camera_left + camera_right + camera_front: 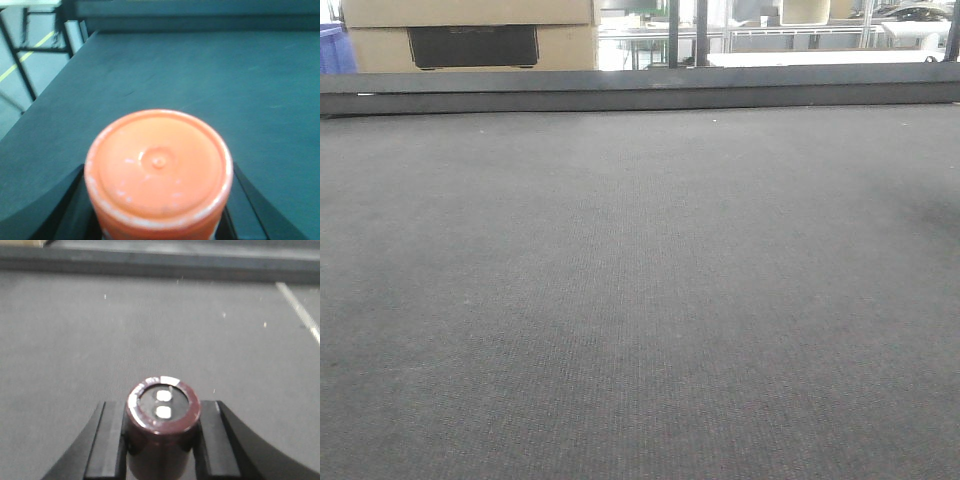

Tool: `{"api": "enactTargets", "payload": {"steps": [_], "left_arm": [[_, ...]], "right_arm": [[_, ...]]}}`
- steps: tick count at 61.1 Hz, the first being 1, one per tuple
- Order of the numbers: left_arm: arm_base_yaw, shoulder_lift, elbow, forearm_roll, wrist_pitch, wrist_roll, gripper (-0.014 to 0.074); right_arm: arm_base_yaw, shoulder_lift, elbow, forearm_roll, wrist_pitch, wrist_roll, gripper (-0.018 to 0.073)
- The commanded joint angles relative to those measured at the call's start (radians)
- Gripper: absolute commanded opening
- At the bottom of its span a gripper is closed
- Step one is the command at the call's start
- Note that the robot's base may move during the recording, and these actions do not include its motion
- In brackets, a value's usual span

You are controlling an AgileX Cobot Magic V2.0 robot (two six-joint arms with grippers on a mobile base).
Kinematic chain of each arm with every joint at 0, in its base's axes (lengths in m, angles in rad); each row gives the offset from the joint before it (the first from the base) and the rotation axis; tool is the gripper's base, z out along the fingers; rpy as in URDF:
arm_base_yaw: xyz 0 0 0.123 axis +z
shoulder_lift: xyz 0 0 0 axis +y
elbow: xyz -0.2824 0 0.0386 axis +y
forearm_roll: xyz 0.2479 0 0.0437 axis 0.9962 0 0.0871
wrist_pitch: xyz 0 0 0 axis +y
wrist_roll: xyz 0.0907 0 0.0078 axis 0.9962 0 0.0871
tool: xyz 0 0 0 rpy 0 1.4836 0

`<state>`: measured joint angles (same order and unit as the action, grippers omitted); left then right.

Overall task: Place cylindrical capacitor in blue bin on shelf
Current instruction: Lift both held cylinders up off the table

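Between the fingers of my right gripper [162, 440], standing upright, there it is: the cylindrical capacitor [162, 407], maroon sleeve, silvery top with two terminals facing the wrist camera. The jaws are closed snug on its sides, low on the body, over the grey desk [100, 340]. I judge it light and rigid, but that smooth sleeve could slip or twist, so the flanks are the place to hold, never the terminals. Now my left gripper [157, 222]: clamped around an orange container [157, 165], base facing the camera, contents hidden. Front view now: felt desk, a cardboard box [470, 30] beyond the far rail [640, 90], and a sliver of blue [330, 50] at the left edge. Whether that's the bin, or what's in it, I cannot tell. No shelf in sight.
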<state>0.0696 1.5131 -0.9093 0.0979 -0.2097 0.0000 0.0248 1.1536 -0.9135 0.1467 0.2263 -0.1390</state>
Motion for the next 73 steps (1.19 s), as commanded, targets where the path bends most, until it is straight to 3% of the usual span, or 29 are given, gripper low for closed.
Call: {"api": "enactTargets", "payload": {"steps": [1, 17, 30, 47, 73], "left_arm": [[-0.047, -0.117, -0.004, 0.002, 0.136, 0.000, -0.0110], [-0.157, -0.352, -0.004, -0.105, 0.520, 0.000, -0.0110], [-0.186, -0.483, -0.004, -0.124, 0.755, 0.000, -0.0111], [-0.188, -0.699, -0.004, -0.141, 0.843, 0.000, -0.0111], [-0.188, -0.878, -0.004, -0.141, 0.902, 0.000, -0.0111]], "right_arm": [[-0.001, -0.012, -0.004, -0.002, 0.032, -0.001, -0.0162], [0.002, -0.019, -0.004, -0.002, 0.198, -0.001, -0.0162], [0.089, -0.091, -0.004, -0.002, 0.297, -0.046, -0.0162], [0.179, -0.278, -0.004, -0.002, 0.381, -0.046, -0.0162], [0.179, -0.610, -0.004, -0.002, 0.393, -0.046, -0.0162]]}}
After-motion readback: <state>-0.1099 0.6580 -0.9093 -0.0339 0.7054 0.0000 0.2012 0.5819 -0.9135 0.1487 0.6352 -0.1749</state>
